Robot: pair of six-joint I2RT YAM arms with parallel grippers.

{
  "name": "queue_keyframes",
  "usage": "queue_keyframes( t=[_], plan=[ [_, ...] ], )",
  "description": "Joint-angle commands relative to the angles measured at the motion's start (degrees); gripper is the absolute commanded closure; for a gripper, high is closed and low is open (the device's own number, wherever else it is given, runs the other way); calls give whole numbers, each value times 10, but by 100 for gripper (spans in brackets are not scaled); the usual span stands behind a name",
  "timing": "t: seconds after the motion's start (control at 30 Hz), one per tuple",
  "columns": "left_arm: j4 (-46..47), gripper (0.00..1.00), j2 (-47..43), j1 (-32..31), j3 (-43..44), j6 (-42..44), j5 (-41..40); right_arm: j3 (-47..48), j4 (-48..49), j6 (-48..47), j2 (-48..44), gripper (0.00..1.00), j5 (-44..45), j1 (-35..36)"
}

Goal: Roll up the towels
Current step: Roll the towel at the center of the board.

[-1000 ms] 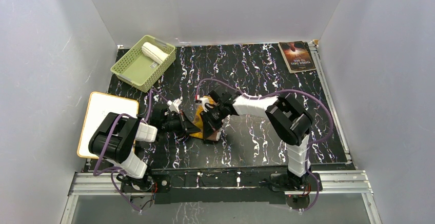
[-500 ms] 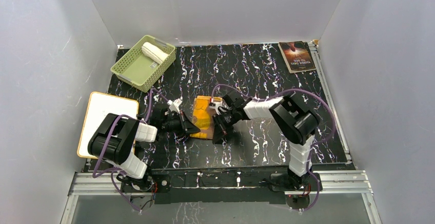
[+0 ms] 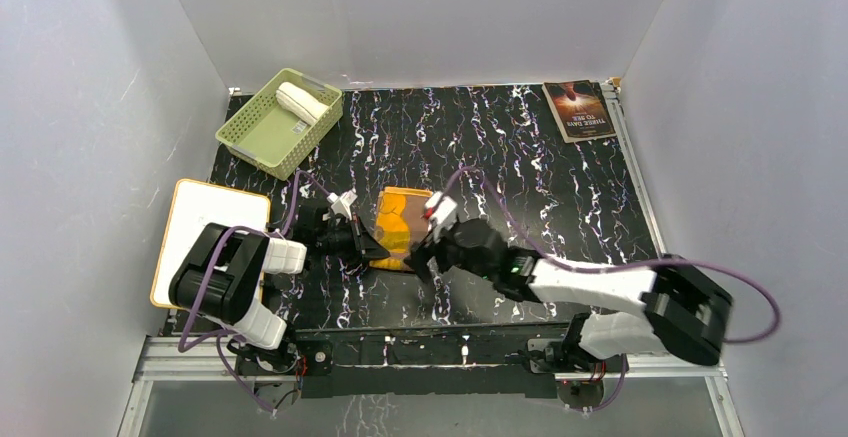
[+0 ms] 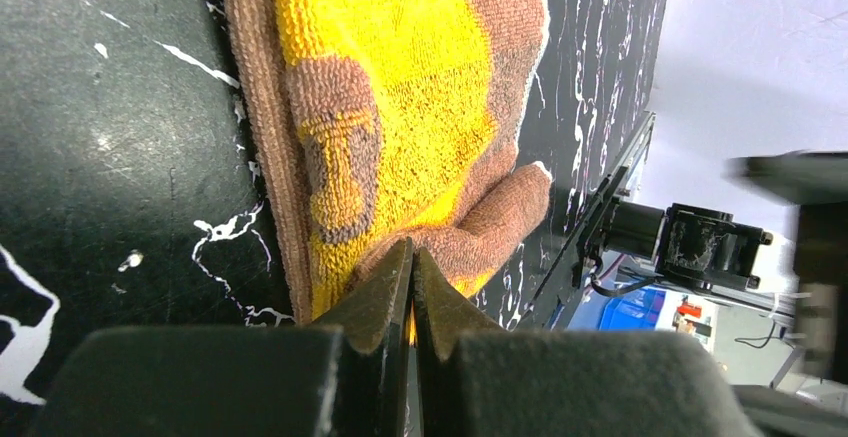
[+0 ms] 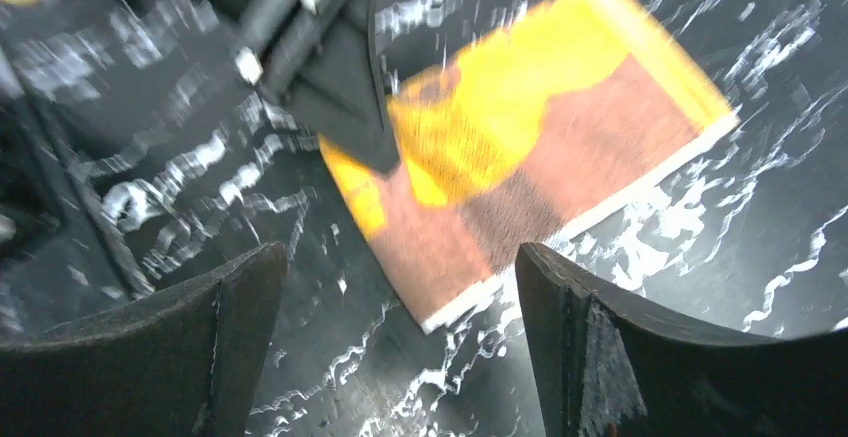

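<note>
The mustard-yellow towel (image 3: 402,219) with its tan-brown side lies flat mid-table. My left gripper (image 3: 372,249) is shut on the near-left edge, pinching a raised brown fold of the yellow towel (image 4: 400,107) between the fingertips of the left gripper (image 4: 412,255). My right gripper (image 3: 423,253) hovers open just off the towel's near-right corner, nothing between its fingers. From the right wrist, the yellow towel (image 5: 540,147) lies ahead of the right gripper (image 5: 400,267), blurred by motion. The cream-white towel (image 3: 300,102) sits rolled in the green basket (image 3: 262,137).
A dark-covered book (image 3: 578,109) lies at the far right corner of the black marbled mat. A white board (image 3: 205,237) with a yellow rim rests left of the mat beside the left arm. Grey walls enclose three sides.
My right gripper opened, released the yellow towel and rose, staying close to its near-right corner. The towel went from bunched up to flat. The left gripper stayed shut in place.
</note>
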Motion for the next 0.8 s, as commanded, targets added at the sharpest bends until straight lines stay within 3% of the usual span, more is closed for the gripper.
queue_keyframes(
  t=[0.0,0.13,0.3,0.43,0.77],
  plan=[
    [-89,100,-16,0,-2,37,-60,35,-48,-128,67,19,155,107],
    [-99,100,-23,0,5,39,-58,-25,55,-282,50,20,272,180],
    [-92,100,-15,0,6,39,-55,-15,67,-386,108,40,325,209],
    [-80,100,5,0,9,35,-42,4,70,-422,174,49,322,231],
    [-86,100,29,0,16,40,-23,31,103,-455,256,51,268,234]
  ],
)
